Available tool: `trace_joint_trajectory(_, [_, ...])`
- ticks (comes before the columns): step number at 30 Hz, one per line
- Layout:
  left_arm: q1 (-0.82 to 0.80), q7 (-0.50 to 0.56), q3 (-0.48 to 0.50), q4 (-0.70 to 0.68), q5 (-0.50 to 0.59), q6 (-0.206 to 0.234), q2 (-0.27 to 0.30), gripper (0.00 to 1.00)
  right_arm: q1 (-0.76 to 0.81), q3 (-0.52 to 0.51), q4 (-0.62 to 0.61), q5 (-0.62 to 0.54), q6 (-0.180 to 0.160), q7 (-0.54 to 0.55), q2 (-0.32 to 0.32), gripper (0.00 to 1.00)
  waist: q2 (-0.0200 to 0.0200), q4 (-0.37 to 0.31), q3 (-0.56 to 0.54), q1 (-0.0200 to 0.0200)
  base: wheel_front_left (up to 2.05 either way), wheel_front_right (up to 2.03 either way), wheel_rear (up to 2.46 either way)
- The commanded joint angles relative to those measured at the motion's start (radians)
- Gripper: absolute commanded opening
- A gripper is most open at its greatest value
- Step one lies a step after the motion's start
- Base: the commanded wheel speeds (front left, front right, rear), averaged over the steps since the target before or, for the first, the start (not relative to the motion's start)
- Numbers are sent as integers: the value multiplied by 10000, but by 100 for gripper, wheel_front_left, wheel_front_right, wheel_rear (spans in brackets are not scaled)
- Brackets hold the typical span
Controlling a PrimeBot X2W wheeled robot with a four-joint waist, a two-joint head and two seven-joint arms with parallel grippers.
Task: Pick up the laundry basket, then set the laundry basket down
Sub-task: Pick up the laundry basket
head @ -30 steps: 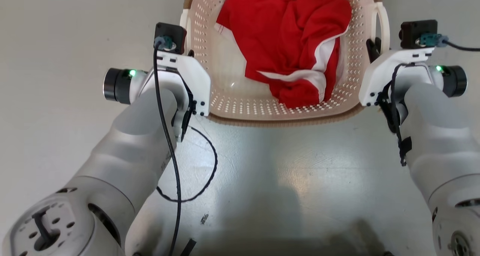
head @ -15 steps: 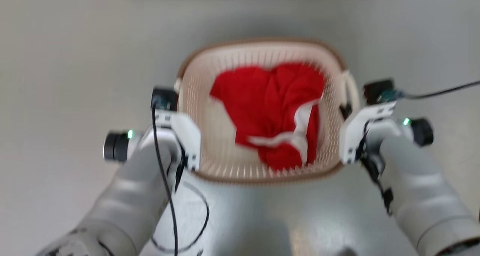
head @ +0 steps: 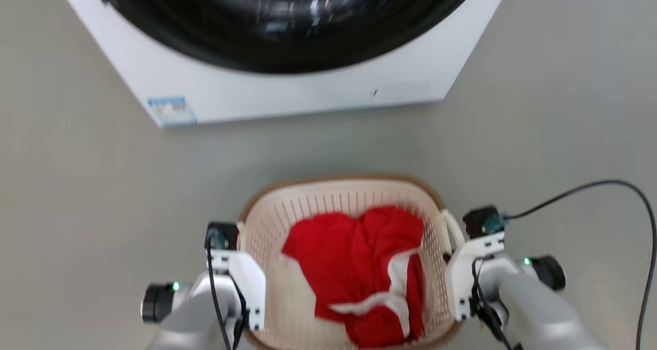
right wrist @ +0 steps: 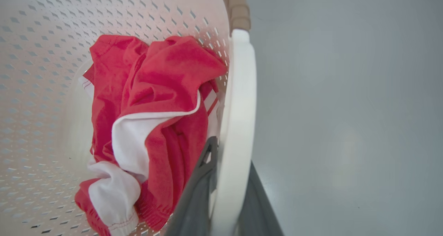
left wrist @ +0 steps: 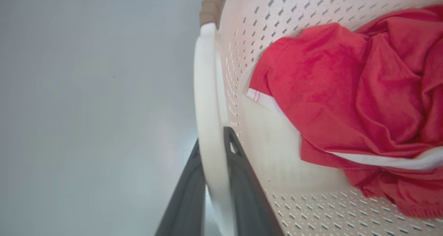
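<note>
The laundry basket (head: 309, 210), cream-white and perforated with a brown rim, sits low in the head view between my two arms and holds a red-and-white garment (head: 359, 252). My left gripper (head: 241, 235) is shut on the basket's left loop handle (left wrist: 207, 90), with a dark finger on each side of it (left wrist: 213, 138). My right gripper (head: 451, 248) is shut on the right loop handle (right wrist: 238, 90) in the same way (right wrist: 230, 153). The garment (left wrist: 328, 90) (right wrist: 155, 90) lies crumpled inside the basket. The basket's underside is hidden.
A large white washing machine (head: 287, 96) with a dark round door stands a short way beyond the basket, across a strip of grey floor (head: 102, 186). A black cable (head: 616, 186) loops from my right wrist out to the right.
The head camera has swung up and back. The basket now shows smaller and lower in the view, and the washing machine has come into sight. Both grippers stay on the handles.
</note>
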Motion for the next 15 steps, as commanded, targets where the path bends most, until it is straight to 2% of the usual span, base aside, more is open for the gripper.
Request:
trace_joint_trajectory(1, [-121, -152, 41, -47, -31, -72, 120, 0, 280, 295, -192, -49, 177, 89, 258, 0, 0, -353, -739, 0, 0, 0, 0])
trace_joint_trajectory(8, [818, 66, -87, -326, 144, 41, 96, 0, 1045, 338, 88, 86, 177, 157, 258, 0, 0, -307, -1747, 0, 0, 0, 0])
trace_joint_trajectory(15, [1496, 326, -161, -827, 217, 283, 93, 0, 1726, 722, -194, 286, 177, 449, 258, 0, 0, -266, -2458, 0, 0, 0, 0])
